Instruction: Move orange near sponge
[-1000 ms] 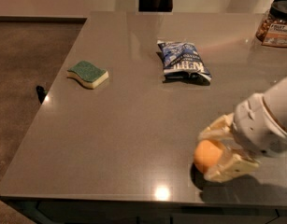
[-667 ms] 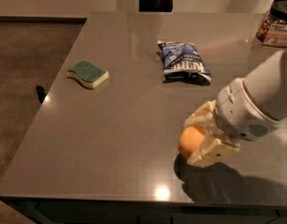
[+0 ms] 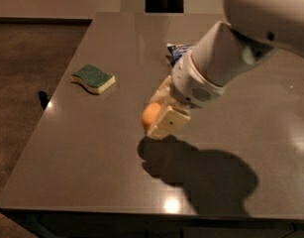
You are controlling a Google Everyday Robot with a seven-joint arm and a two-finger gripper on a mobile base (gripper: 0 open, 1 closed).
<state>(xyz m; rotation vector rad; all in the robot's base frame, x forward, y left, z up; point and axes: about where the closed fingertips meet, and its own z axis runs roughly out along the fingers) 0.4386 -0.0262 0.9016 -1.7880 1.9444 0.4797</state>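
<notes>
The gripper hangs over the middle of the desk, its jaws pinching the round orange. The sponge lies well apart to the left, green side up, its long axis running upper-left to lower-right.

Matt plastic end effector around matt-skinned orange, over glossy tabletop

One camera looks down across the table from its near edge; the gripper, clasping the orange, is mid-view.
</notes>
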